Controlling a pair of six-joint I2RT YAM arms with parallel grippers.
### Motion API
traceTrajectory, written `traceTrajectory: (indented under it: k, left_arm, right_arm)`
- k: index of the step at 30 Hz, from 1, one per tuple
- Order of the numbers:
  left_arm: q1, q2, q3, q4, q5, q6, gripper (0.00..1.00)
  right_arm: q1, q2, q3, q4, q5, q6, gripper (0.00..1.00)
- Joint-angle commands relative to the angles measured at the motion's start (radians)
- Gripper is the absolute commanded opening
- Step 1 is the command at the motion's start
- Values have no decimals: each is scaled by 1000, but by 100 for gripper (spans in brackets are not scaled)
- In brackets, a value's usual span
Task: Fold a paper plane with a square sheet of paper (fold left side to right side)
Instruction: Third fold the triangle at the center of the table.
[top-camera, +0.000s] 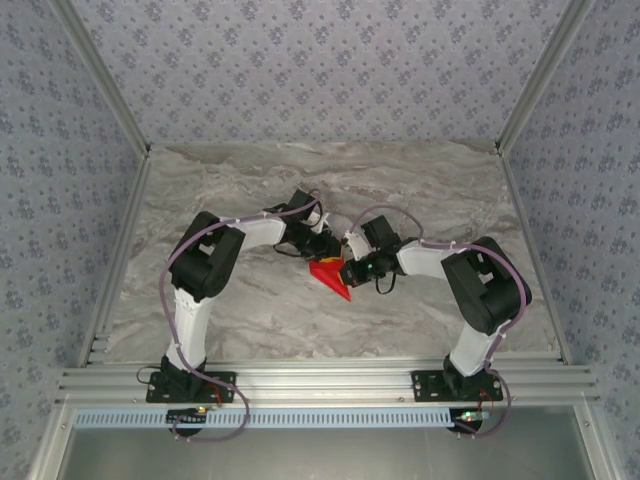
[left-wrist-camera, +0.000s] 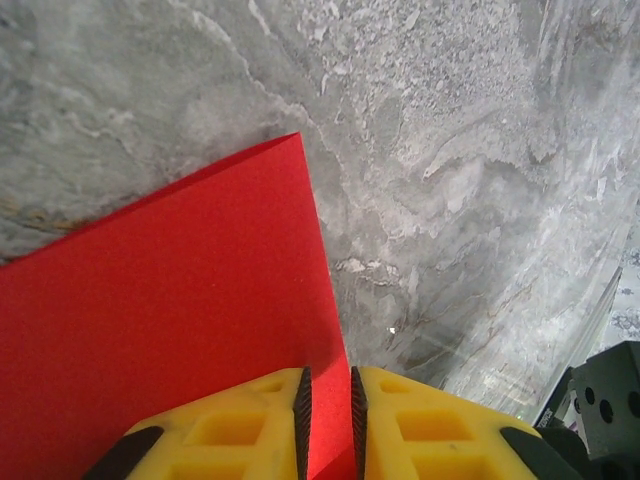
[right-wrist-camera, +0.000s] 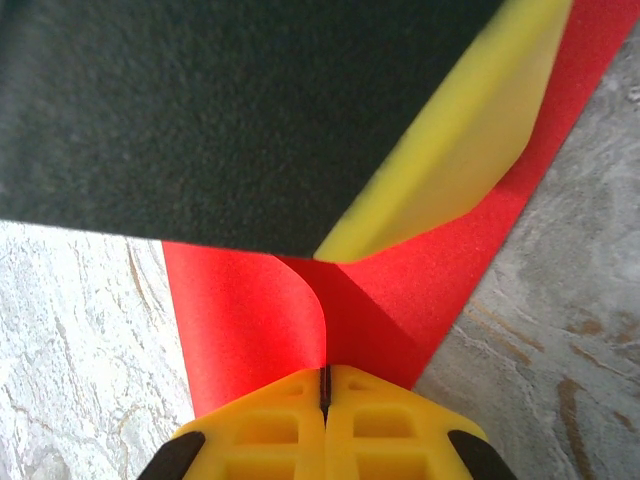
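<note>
The red sheet of paper (top-camera: 330, 278) lies folded to a pointed shape on the marble table, between my two grippers. My left gripper (top-camera: 322, 250) is at its far side. In the left wrist view its yellow fingers (left-wrist-camera: 240, 425) stand a narrow gap apart, with the paper's (left-wrist-camera: 180, 300) right edge running through that gap (left-wrist-camera: 328, 400). My right gripper (top-camera: 352, 272) is at the paper's right side. In the right wrist view it (right-wrist-camera: 325, 385) is shut on a raised, curled flap of the paper (right-wrist-camera: 250, 310). The left gripper's finger (right-wrist-camera: 450, 150) looms over the paper.
The grey marble table (top-camera: 420, 190) extends all round the paper. Aluminium rails (top-camera: 320, 380) run along the near edge, and patterned walls (top-camera: 320, 70) close the sides and back. A black part of the right arm (left-wrist-camera: 600, 400) shows at the lower right.
</note>
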Motion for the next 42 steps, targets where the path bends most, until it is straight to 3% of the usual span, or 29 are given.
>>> traceTrajectory:
  k: [1, 5, 10, 17, 25, 42]
  left_arm:
    - [37, -55, 30, -99, -28, 52, 21]
    - [78, -119, 35, -147, -59, 78, 24]
    - [123, -253, -79, -127, -90, 78, 23]
    - [74, -408, -301, 57, -25, -1, 15]
    - [-28, -342, -357, 204, -19, -73, 14]
    - [-49, -229, -413, 282, -71, -95, 13]
  right_arm:
    - [6, 28, -22, -82, 47, 14, 0]
    - [6, 22, -28, -94, 55, 8, 0]
    - [8, 13, -24, -105, 61, 1, 0]
    - [14, 13, -14, -114, 66, -7, 0]
    - [22, 20, -4, -133, 78, -14, 0]
    - [36, 28, 12, -151, 88, -20, 0]
